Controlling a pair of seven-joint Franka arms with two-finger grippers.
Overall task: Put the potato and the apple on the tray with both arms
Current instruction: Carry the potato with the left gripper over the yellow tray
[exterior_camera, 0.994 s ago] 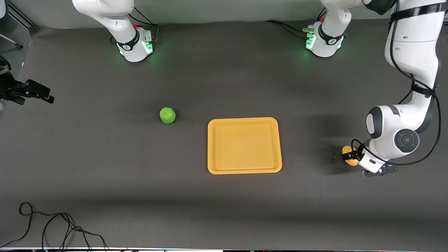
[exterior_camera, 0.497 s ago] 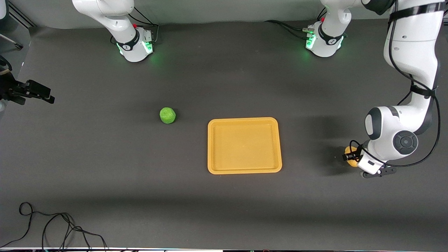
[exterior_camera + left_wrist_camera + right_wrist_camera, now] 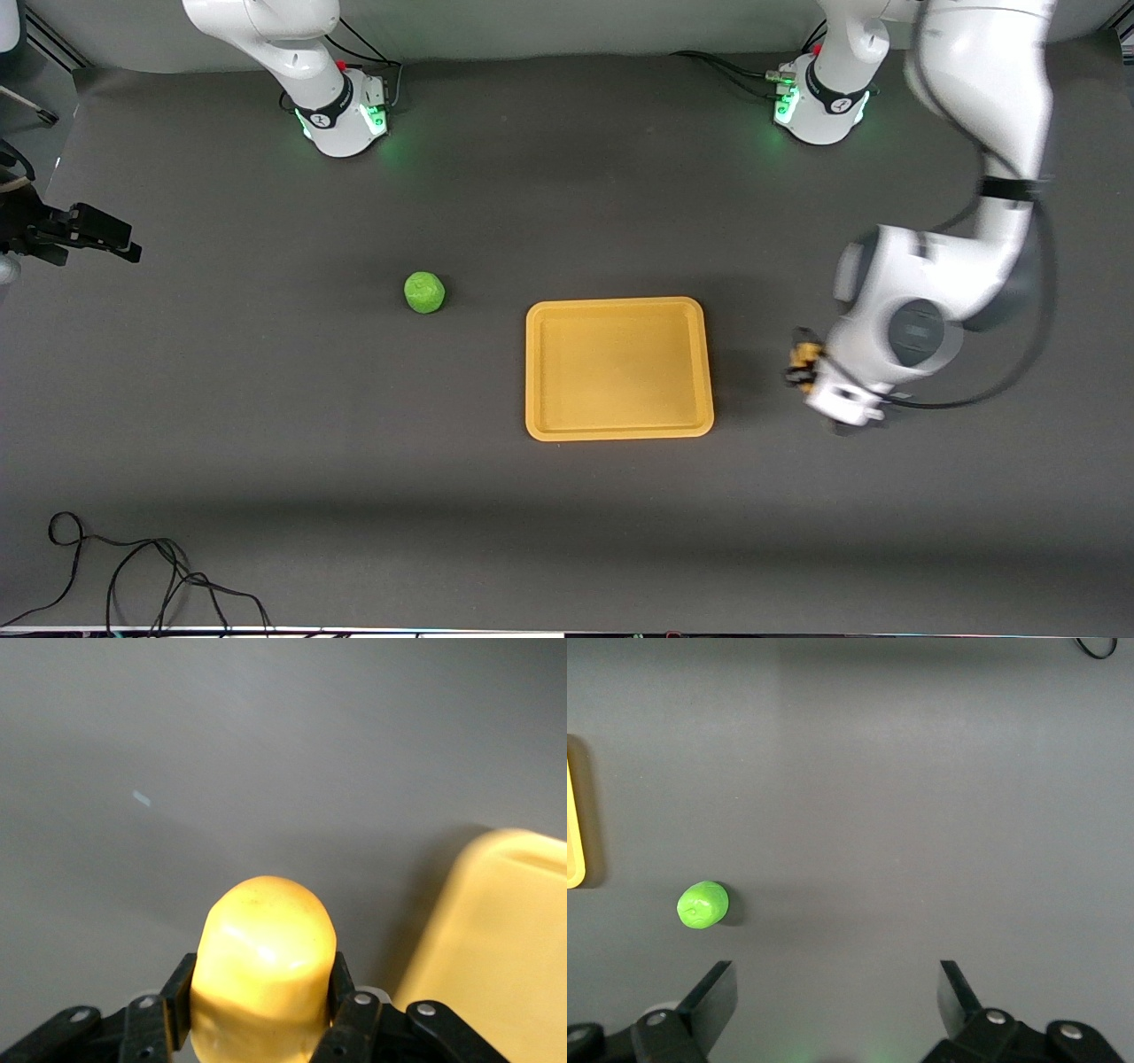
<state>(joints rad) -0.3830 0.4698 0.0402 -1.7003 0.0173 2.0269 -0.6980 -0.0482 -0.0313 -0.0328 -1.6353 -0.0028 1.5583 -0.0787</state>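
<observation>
Potato (image 3: 263,970) gripped aloft beside tray (image 3: 618,431), apple (image 3: 424,291) on table

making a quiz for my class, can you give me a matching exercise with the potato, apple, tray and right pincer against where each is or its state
Things:
1. potato
2. apple
3. tray
4. right pincer

States:
A. open, up above the table
B. lying on the table, toward the right arm's end
C. gripped in the left pincer
D. nothing in it

Pairs: 1-C, 2-B, 3-D, 4-A
</observation>
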